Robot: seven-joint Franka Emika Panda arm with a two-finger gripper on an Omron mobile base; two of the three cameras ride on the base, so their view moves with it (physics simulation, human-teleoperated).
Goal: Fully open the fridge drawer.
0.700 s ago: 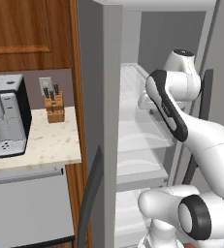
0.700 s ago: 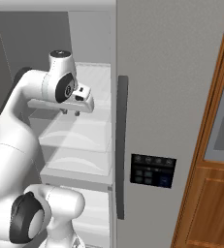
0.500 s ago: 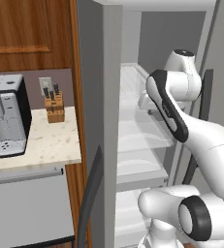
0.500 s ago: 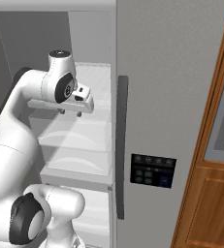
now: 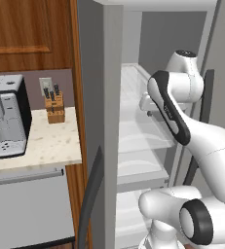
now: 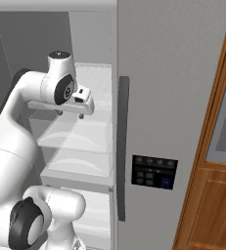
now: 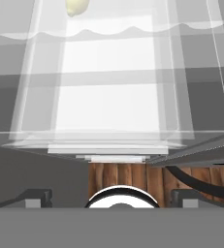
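Note:
My gripper (image 6: 70, 113) hangs open inside the open fridge, fingers pointing down, a little above the fridge drawer (image 6: 80, 135). The drawer is a wide translucent whitish bin with a curved ridge across its front (image 5: 136, 142). In the hand view the drawer (image 7: 118, 92) lies straight below, and my gripper (image 7: 111, 196) has its two dark fingertips (image 7: 34, 196) far apart with nothing between them. From the left base camera the gripper (image 5: 150, 108) sits just under the white wrist. A second, similar bin (image 6: 78, 164) lies below the first.
The grey fridge door with its dark handle (image 6: 123, 146) and control panel (image 6: 153, 172) stands close on my right, the other door (image 5: 97, 121) on my left. A small yellowish item (image 7: 77, 6) lies deeper inside. A coffee machine (image 5: 4, 116) and knife block (image 5: 54, 107) stand on the counter.
My gripper's fingers have opened wider; the arm holds nearly the same pose above the drawer, and the drawer has not moved.

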